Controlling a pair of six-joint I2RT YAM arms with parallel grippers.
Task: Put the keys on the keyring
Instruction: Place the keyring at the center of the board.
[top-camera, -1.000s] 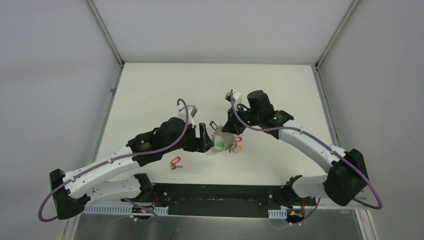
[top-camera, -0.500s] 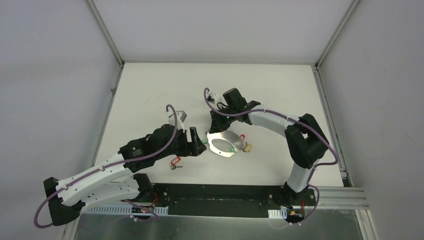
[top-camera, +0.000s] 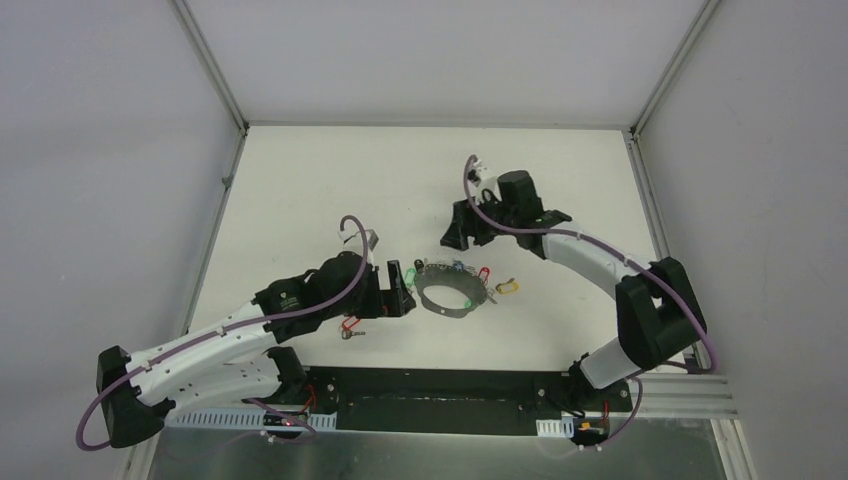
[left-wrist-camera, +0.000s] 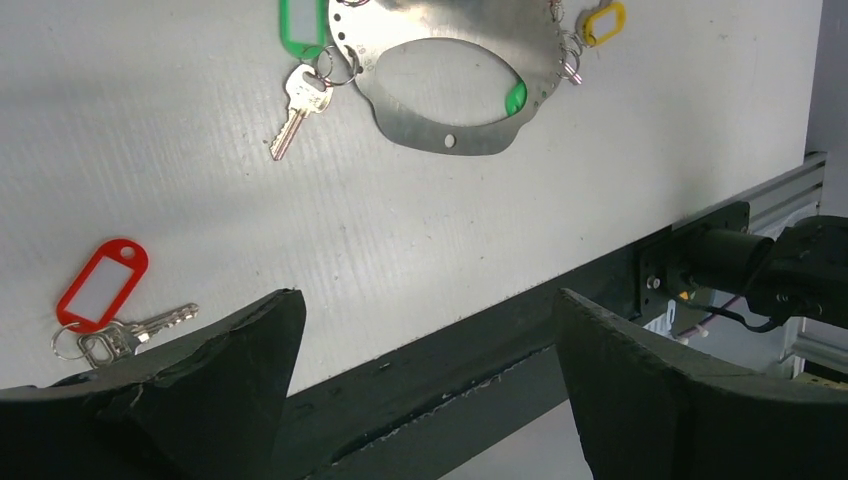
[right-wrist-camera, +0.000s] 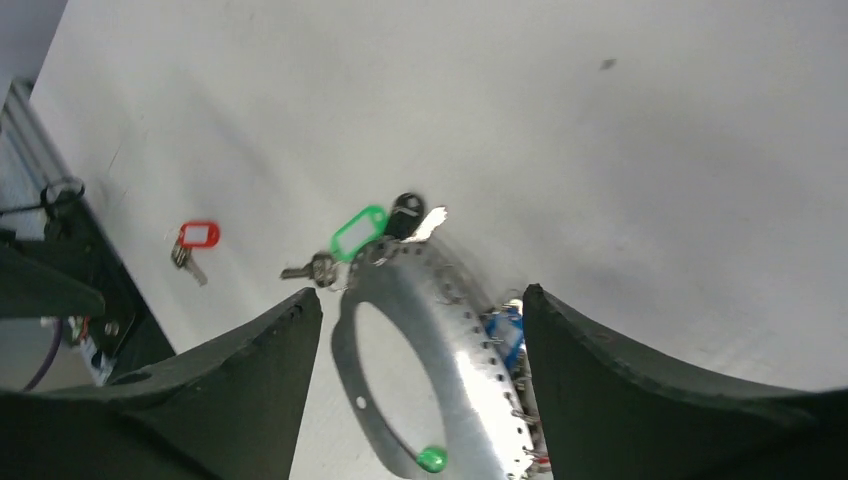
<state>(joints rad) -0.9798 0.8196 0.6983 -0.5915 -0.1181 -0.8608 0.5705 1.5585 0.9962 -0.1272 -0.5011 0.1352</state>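
Observation:
The keyring is a flat grey metal loop lying on the white table, with green, blue, red and yellow tagged keys hanging on its rim. One loose red-tagged key lies left of it, seen also in the left wrist view. My left gripper stands open just left of the ring, nothing between its fingers. My right gripper is open behind the ring. In its wrist view the keyring shows below the spread jaws, untouched.
The black front rail runs along the table's near edge, close in front of the left gripper. A black tag sits by the green tag on the ring's far side. White walls enclose the table on three sides.
The right gripper opened and let go of the keyring, which now lies flat on the table; that arm pulled back and away. The left gripper opened wider and drew back slightly.

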